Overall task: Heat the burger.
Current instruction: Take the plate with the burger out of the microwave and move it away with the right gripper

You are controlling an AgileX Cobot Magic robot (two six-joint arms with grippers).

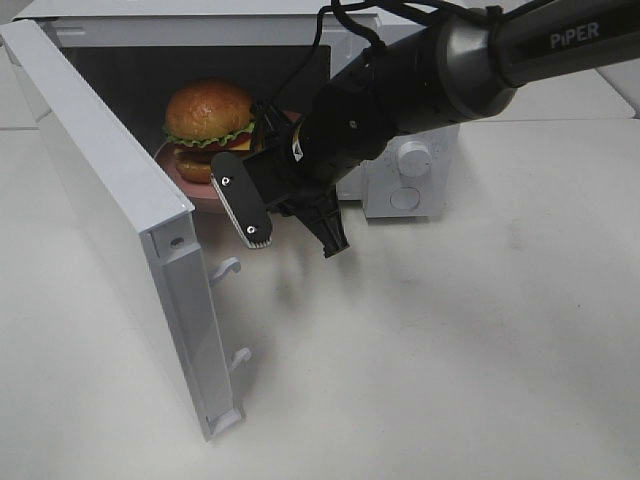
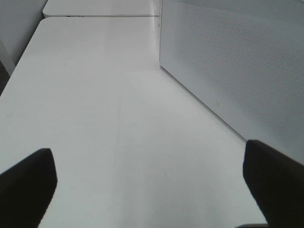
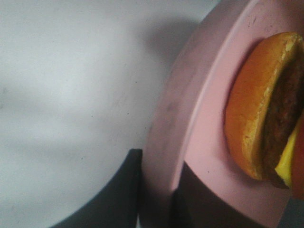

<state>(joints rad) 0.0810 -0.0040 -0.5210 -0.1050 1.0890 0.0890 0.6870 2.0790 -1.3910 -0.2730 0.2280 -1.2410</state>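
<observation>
The burger (image 1: 208, 125), with a brown domed bun, lettuce and cheese, sits on a pink plate (image 1: 180, 178) inside the open microwave (image 1: 200, 35). My right gripper (image 1: 297, 243) is just in front of the microwave's opening, at the right of the plate, gripping its rim. In the right wrist view the burger (image 3: 251, 114) lies on the plate (image 3: 209, 118), and the plate's rim runs between my two dark fingers (image 3: 118, 199); the right gripper (image 3: 156, 204) is closed on it. My left gripper (image 2: 152, 190) is open and empty over the bare table.
The microwave door (image 1: 110, 190) stands swung open to the left, with two latch hooks (image 1: 228, 268) on its edge. The control panel with two knobs (image 1: 412, 158) is to the right of the opening. The door's outer face (image 2: 237, 61) shows in the left wrist view.
</observation>
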